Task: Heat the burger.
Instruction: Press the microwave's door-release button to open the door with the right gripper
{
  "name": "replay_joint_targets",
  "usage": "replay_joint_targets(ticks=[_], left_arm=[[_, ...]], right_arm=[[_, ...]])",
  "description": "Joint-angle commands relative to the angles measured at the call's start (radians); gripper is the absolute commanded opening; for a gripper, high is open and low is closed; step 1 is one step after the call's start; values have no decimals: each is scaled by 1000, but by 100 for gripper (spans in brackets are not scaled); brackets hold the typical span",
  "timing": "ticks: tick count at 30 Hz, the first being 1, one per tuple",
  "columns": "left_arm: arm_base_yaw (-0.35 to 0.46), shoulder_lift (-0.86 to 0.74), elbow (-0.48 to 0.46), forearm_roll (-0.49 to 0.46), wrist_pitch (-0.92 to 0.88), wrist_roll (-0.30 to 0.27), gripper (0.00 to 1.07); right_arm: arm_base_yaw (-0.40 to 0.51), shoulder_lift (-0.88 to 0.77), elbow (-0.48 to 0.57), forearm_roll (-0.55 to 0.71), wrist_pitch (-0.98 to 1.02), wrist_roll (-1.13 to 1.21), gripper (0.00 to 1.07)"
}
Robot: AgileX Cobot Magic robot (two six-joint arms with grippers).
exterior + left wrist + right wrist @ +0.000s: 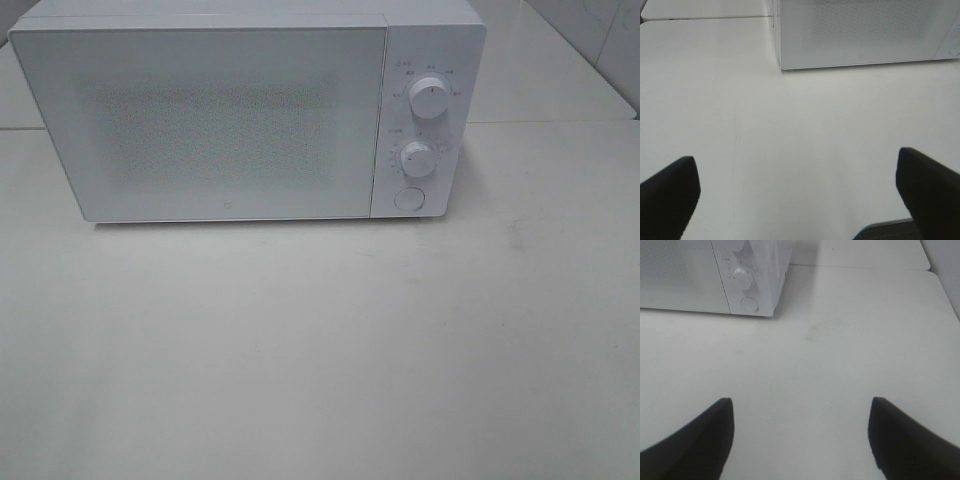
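A white table [320, 350] fills the view under soft, even light. A second tabletop [540, 80] abuts it at 2 o'clock; pale tiled wall [605, 30] shows at 1 o'clock.

The high camera looks down from the front onto the table [320, 360], with the microwave [200, 120] at its far side. Each wrist camera sits low behind its claw, facing that microwave: past the left claw [796, 162] shows the door [865, 30], past the right claw [801, 404] the dials [742, 277]
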Motion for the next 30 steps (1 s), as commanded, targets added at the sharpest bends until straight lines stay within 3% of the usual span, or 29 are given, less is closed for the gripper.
replay_joint_targets(ticks=[1,30], left_arm=[[0,-5,0,0,-13,-4,100],[0,-5,0,0,-13,-4,100]], right_arm=[[-7,29,-29,0,-43,2,73],[-7,678,-38,2,-713,26,73]])
